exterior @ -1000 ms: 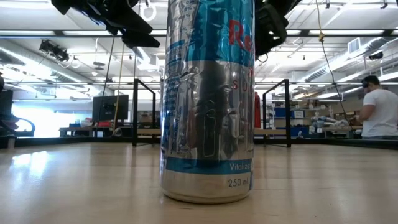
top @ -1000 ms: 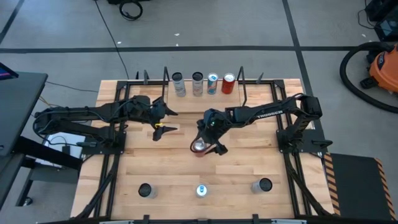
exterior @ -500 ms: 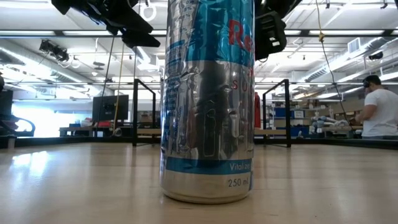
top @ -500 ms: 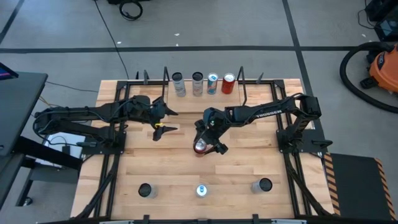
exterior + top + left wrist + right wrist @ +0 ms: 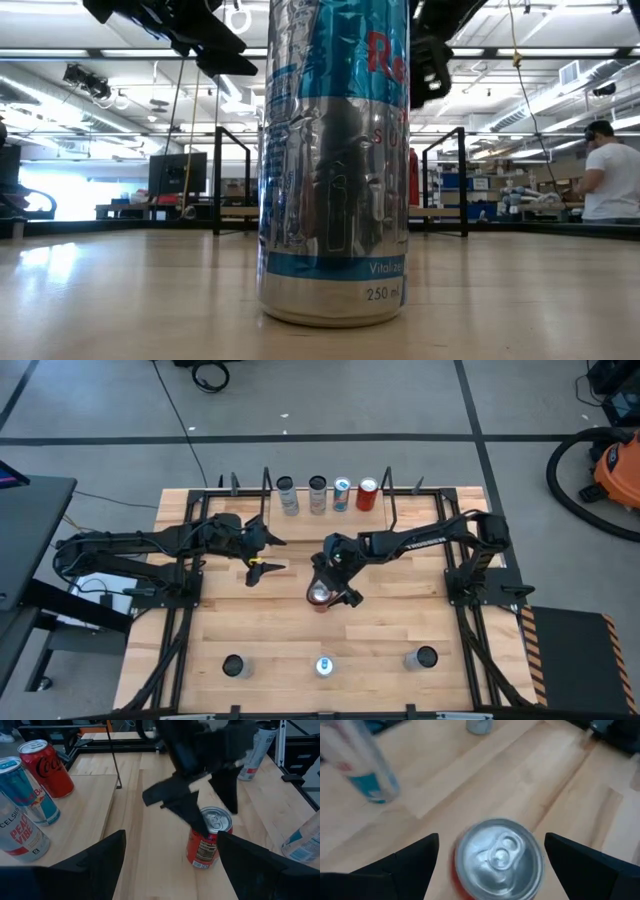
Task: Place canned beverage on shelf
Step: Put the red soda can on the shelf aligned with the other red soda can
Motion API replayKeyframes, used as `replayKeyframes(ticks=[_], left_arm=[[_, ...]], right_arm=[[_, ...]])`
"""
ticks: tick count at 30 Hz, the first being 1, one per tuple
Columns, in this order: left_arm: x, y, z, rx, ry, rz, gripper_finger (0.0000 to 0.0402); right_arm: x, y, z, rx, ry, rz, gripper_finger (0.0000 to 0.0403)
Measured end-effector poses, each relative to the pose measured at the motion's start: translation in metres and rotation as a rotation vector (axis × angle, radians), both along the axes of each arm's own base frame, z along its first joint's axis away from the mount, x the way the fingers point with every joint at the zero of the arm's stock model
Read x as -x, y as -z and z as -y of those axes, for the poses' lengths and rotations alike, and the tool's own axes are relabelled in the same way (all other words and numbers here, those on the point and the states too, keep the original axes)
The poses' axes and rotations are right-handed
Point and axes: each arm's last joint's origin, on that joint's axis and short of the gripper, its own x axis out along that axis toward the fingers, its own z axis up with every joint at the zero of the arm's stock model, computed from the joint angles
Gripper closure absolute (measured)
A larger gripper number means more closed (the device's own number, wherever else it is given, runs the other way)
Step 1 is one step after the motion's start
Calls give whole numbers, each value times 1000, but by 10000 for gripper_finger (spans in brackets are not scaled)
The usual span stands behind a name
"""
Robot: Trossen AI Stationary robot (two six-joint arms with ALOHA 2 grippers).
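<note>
Your right claw (image 5: 328,588) hangs over the middle of the bench (image 5: 400,620), fingers spread wide — one on each side of the red can (image 5: 320,596) standing upright below it, with nothing gripped; in the right wrist view the can's silver top (image 5: 499,858) sits between the two dark fingers with clear gaps either side. Your left claw (image 5: 262,554) waits to the left of that spot, partly open and empty, and its wrist view looks across at the same red can (image 5: 208,838). The shelf (image 5: 328,510) sits at the far edge of the bench and already carries four cans in a row — the rightmost is a red cola can (image 5: 367,494). Three more cans stand along the near edge; the middle one, a blue-and-silver can (image 5: 335,160), fills the low view.
</note>
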Motion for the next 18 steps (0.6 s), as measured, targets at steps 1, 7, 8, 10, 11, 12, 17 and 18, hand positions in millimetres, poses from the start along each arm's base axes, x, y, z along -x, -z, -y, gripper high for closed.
replayKeyframes(ticks=[1, 7, 8, 10, 11, 12, 17, 18], left_arm=[[0, 0, 0, 0, 0, -1, 88], [0, 0, 0, -5, 3, -2, 88], [0, 0, 0, -7, 3, -5, 88], [0, 0, 0, -8, 4, -3, 88], [0, 0, 0, -8, 4, -4, 88], [0, 0, 0, -8, 4, -4, 88], [0, 0, 0, -9, 4, -1, 88], [0, 0, 0, -8, 4, -1, 88]], right_arm=[[0, 3, 0, 8, 10, -12, 30], [-3, 4, 0, -2, 14, -2, 30], [-2, 4, 0, -5, 17, -12, 30], [-1, 5, 0, -10, 22, -31, 31], [-1, 6, 0, -16, 30, -38, 32], [-1, 6, 0, -18, 40, -43, 36], [-2, 10, 1, -35, 90, -79, 75], [-3, 11, 1, -39, 95, -79, 85]])
